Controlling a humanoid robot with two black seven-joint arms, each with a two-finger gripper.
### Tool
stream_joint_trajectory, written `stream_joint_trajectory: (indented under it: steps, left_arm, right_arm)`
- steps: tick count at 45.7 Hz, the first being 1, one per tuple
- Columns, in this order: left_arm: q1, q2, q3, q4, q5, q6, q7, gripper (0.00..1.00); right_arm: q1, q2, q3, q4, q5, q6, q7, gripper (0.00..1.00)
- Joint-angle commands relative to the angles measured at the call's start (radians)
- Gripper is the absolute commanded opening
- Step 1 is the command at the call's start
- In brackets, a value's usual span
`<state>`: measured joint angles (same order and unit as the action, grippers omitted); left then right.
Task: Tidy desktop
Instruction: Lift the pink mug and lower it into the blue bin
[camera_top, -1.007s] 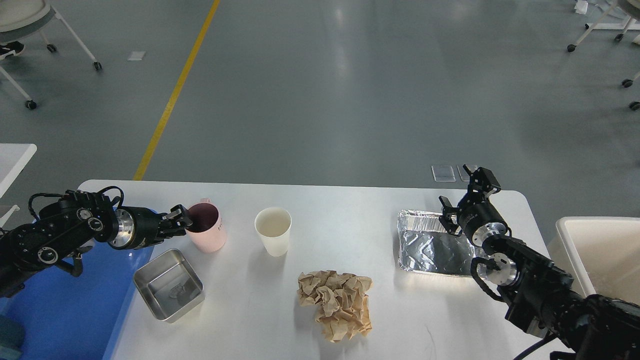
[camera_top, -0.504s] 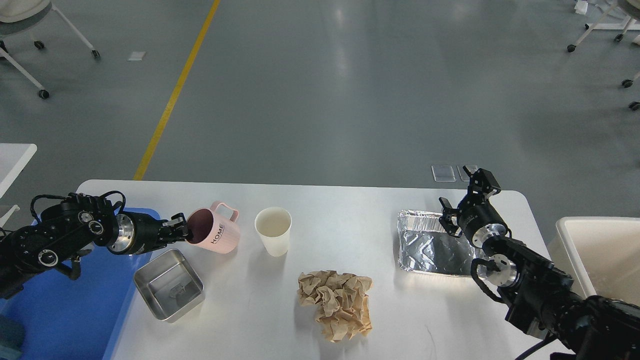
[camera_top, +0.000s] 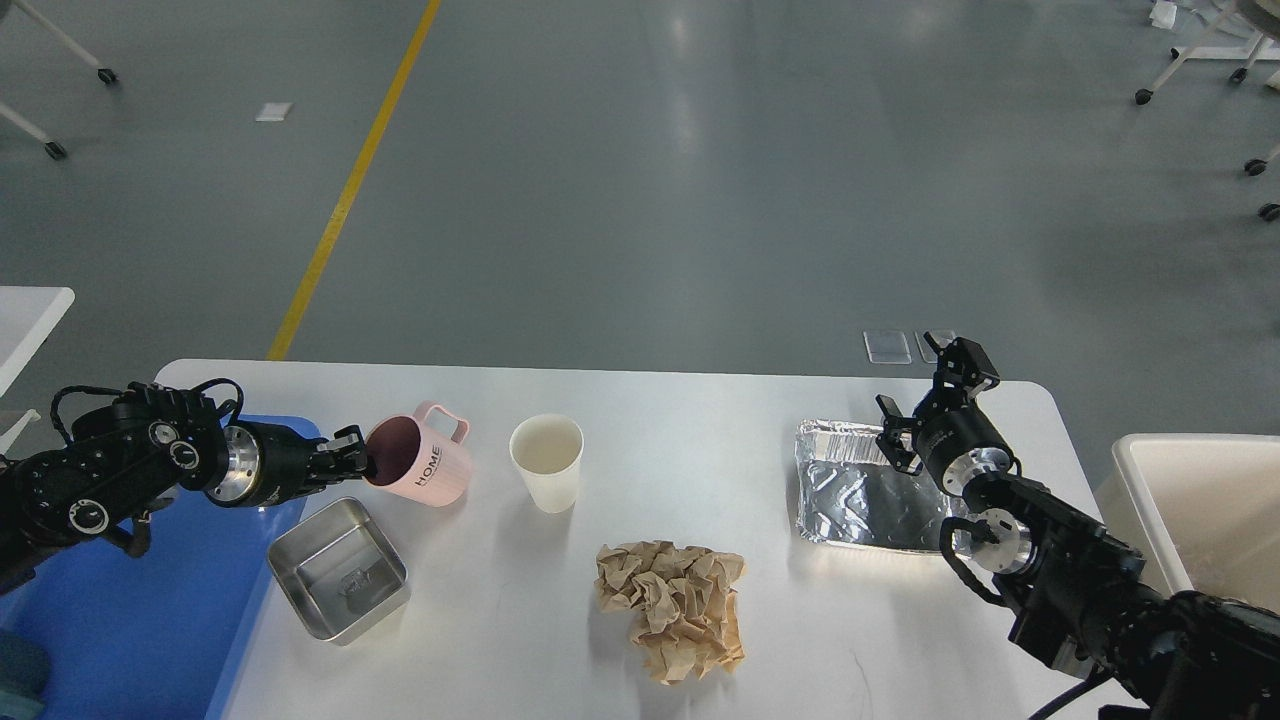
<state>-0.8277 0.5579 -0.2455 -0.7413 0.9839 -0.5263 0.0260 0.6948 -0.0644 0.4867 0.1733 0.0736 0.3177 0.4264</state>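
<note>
The desktop (camera_top: 640, 420), rigid, smooth and probably slippery, spans beneath both grippers; it is not a thing to grasp, only to clear. Below and left of the left gripper lies a blue tray (camera_top: 150, 620). Just under the right gripper (camera_top: 925, 400), whose jaws stand apart and empty, rests a thin foil tray (camera_top: 860, 490), easily dented; take it by the rim. Well to that gripper's left sits light crumpled paper (camera_top: 672, 608). The left gripper (camera_top: 352, 462) pinches the rim of a tilted pink mug (camera_top: 420, 468), stiff; just below it is a steel pan (camera_top: 338, 570), and right of the mug a paper cup (camera_top: 546, 462).
</note>
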Motion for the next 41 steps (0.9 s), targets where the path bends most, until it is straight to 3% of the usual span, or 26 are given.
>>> stream_joint_trajectory:
  steps: [1, 16, 22, 34, 41]
  left_arm:
    - [-0.008, 0.023, -0.002, -0.006, 0.018, -0.001, -0.001, 0.00]
    - [-0.057, 0.217, -0.011, -0.084, 0.018, -0.060, -0.023, 0.00]
    - [-0.059, 0.359, -0.021, -0.139, 0.018, -0.092, -0.047, 0.00]
    - [-0.056, 0.674, -0.035, -0.234, 0.009, -0.159, -0.052, 0.00]
    - [-0.056, 0.790, -0.041, -0.236, 0.007, -0.222, -0.090, 0.00]
  right_arm:
    - [0.002, 0.000, 0.000, 0.000, 0.000, 0.000, 0.000, 1.00]
    - [0.002, -0.003, 0.000, 0.000, 0.000, 0.001, 0.000, 1.00]
    - [0.002, -0.003, 0.000, 0.000, 0.000, 0.000, 0.000, 1.00]
    - [0.005, -0.005, 0.000, 0.000, 0.000, 0.000, -0.001, 1.00]
    - [0.008, -0.006, 0.000, 0.000, 0.000, 0.000, 0.000, 1.00]
